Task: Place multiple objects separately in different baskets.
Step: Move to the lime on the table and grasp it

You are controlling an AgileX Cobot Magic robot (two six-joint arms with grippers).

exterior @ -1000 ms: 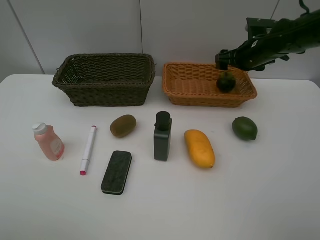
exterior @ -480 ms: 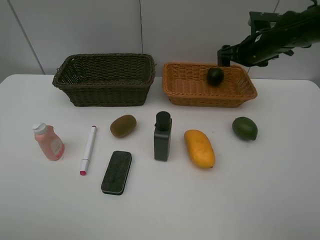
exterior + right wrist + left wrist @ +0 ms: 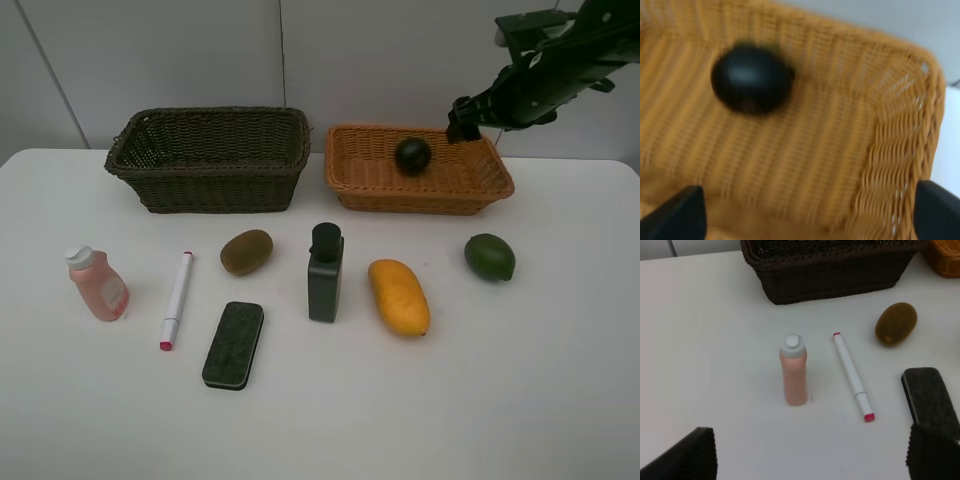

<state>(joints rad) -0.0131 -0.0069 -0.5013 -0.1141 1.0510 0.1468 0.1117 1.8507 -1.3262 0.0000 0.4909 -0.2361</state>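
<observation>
Hovering over the orange-tan basket (image 3: 420, 198), the right hand (image 3: 810, 215) is spread wide and holds nothing. The dark mangosteen (image 3: 413, 155) lies loose inside that basket, apart from its fingers. Above the surface (image 3: 715, 365), the left hand (image 3: 810, 457) is spread wide too, empty, near the pink bottle (image 3: 794, 372) and white marker (image 3: 852, 375).

Dark, jointed right arm (image 3: 560, 65) reaching in from the upper right of the high camera view and sloping down toward the centre, its wrist lower than its elbow. The right gripper (image 3: 462, 115) at its tip hangs in the air pointing down, jaws spread wide and holding nothing; its wrist view shows two dark fingertips (image 3: 682, 212) set far apart. The left gripper (image 3: 812, 455), seen from its own wrist camera, tilts downward, its dark ribbed fingertips (image 3: 690, 455) likewise wide apart and empty
</observation>
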